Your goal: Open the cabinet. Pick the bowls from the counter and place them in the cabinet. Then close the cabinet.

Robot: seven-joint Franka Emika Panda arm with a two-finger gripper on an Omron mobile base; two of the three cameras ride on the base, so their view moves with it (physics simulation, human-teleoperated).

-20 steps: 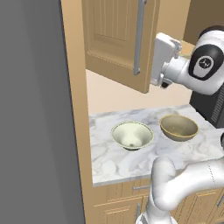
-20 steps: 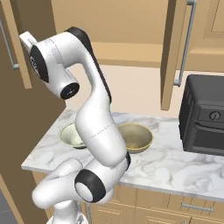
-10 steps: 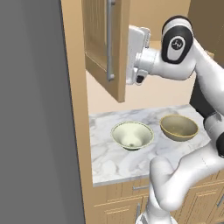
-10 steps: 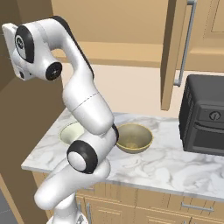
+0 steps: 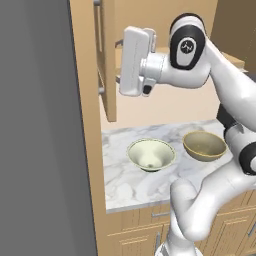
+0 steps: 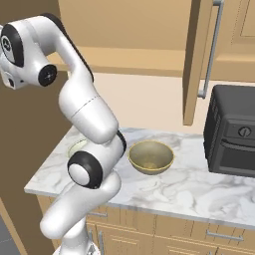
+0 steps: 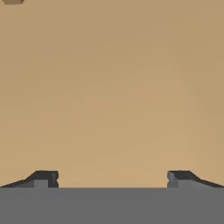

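The cabinet's left door (image 5: 107, 75) stands swung out edge-on, its grey bar handle (image 5: 98, 50) on the far side. My gripper (image 5: 119, 62) is open, right beside the door's inner face, holding nothing. In the hand view the gripper (image 7: 112, 179) faces plain wood close up, its fingertips (image 7: 43, 178) wide apart. The right door (image 6: 198, 64) also hangs open. On the counter (image 5: 125, 185) sit the cream bowl (image 5: 151, 154) and the tan bowl (image 5: 205, 145). The tan bowl (image 6: 151, 157) shows clearly from the right, while the cream bowl (image 6: 75, 147) is mostly behind my arm.
A black countertop oven (image 6: 231, 132) stands at the counter's right end. A tall grey panel (image 5: 40, 130) walls off the left side. The cabinet's wooden shelf (image 6: 129, 64) runs above the bowls. Lower wooden cabinets (image 6: 199, 234) sit under the counter.
The left cabinet door has swung further open toward the left, and my hand has moved left with it. The bowls have not moved.
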